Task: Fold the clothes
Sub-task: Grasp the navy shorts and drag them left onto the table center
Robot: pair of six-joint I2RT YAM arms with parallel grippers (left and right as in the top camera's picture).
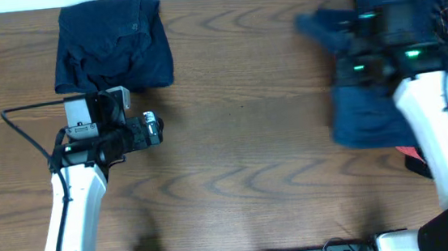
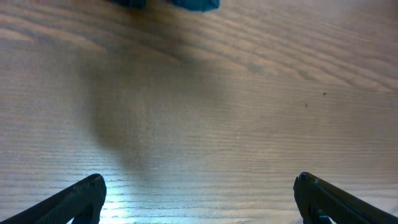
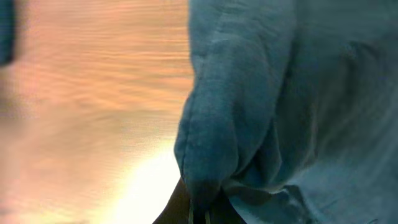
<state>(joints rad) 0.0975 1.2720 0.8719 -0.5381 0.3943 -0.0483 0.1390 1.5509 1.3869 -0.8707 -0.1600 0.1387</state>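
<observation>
Folded shorts (image 1: pixel 111 44), bunched shorts (image 1: pixel 366 117): two. Left tool (image 2: pixel 199 199), right tool (image 3: pixel 200 214): two.

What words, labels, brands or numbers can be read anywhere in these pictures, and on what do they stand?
No text can be read in any view.
folded shorts: a small mark that may be a label, too small to read.
held shorts, pinched in the right gripper: plain blue fabric, no print visible.
green lights on the right arm: only lights, no characters.
</observation>
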